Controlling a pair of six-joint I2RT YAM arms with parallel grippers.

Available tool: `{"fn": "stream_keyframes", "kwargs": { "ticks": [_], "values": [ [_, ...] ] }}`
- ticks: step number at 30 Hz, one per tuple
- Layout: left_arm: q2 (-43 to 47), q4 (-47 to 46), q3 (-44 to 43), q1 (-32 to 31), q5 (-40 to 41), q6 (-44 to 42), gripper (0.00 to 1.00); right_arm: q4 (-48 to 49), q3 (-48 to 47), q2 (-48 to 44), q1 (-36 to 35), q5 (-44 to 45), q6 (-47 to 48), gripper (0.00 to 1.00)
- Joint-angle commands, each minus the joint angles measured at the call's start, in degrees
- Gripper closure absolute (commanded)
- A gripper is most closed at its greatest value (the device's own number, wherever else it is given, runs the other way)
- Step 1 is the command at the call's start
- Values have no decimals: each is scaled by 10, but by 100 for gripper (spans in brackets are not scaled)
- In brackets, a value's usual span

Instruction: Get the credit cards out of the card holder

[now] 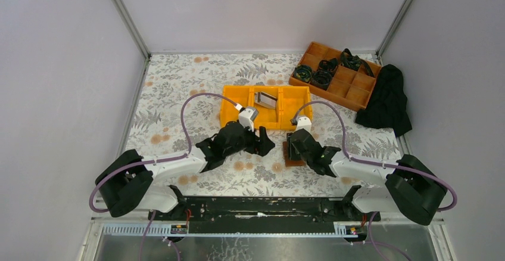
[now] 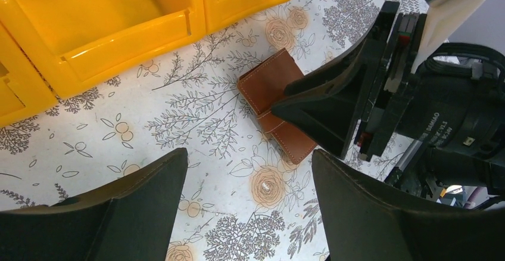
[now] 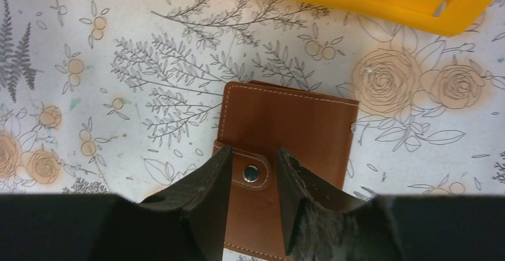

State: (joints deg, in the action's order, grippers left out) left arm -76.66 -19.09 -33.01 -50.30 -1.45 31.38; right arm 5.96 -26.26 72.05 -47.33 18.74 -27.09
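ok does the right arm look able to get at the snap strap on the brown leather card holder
Probably yes: the right fingers sit either side of the snap strap on the closed brown leather card holder, with nothing between, and the left fingers hang open, apart from it.

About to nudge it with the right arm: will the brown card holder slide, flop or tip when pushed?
The card holder likely slides rather than tips: it lies flat on the table. It probably stays closed, since its snap strap looks fastened. Stitched leather suggests slight flex, not floppiness.
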Motion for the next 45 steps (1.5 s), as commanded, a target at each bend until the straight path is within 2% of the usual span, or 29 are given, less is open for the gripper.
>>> {"fn": "stream_keyframes", "kwargs": {
  "ticks": [1, 8, 10, 13, 14, 16, 17, 21, 26, 29, 33, 38, 39, 41, 43, 45],
  "values": [
    [5, -8, 4, -1, 14, -6, 16, 11, -4, -1, -22, -10, -14, 62],
    [6, -9, 1, -1, 4, -9, 16, 8, 0, -30, -32, -17, -20, 97],
    [6, -13, 2, -1, -7, -13, 16, 7, 4, -48, -33, -18, -22, 100],
    [11, -42, 12, -2, -44, -21, 16, -9, 7, -82, -33, -5, -22, 97],
    [12, -55, 15, -2, -59, -24, 16, -17, 7, -94, -33, 6, -22, 87],
    [10, -71, 13, -4, -87, -38, 8, -32, 9, -116, -33, 23, -21, 67],
    [7, -70, 8, -6, -92, -45, 5, -37, 11, -125, -32, 27, -20, 65],
    [-13, -48, -23, -22, -85, -88, 1, -45, 29, -148, -32, 13, -31, 69],
    [-15, -58, -39, -26, -73, -196, 0, -23, 78, -173, -33, -6, -61, 77],
    [-34, -48, -61, -26, -66, -264, 0, 13, 112, -185, -33, -28, -78, 78],
    [-75, -79, -69, -26, -68, -303, 9, 21, 132, -194, -32, -33, -89, 78],
    [-146, -84, -88, -26, -116, -335, 11, 13, 149, -226, -33, -36, -91, 78],
    [-156, -86, -90, -26, -126, -336, 16, 6, 150, -233, -33, -32, -92, 78],
    [-171, -110, -83, -26, -141, -333, 33, -13, 151, -249, -33, -23, -90, 77],
    [-180, -125, -78, -26, -158, -330, 35, -30, 151, -269, -33, -17, -87, 77],
    [-187, -133, -78, -27, -167, -327, 29, -40, 153, -286, -33, -13, -85, 78]
  ]
}}
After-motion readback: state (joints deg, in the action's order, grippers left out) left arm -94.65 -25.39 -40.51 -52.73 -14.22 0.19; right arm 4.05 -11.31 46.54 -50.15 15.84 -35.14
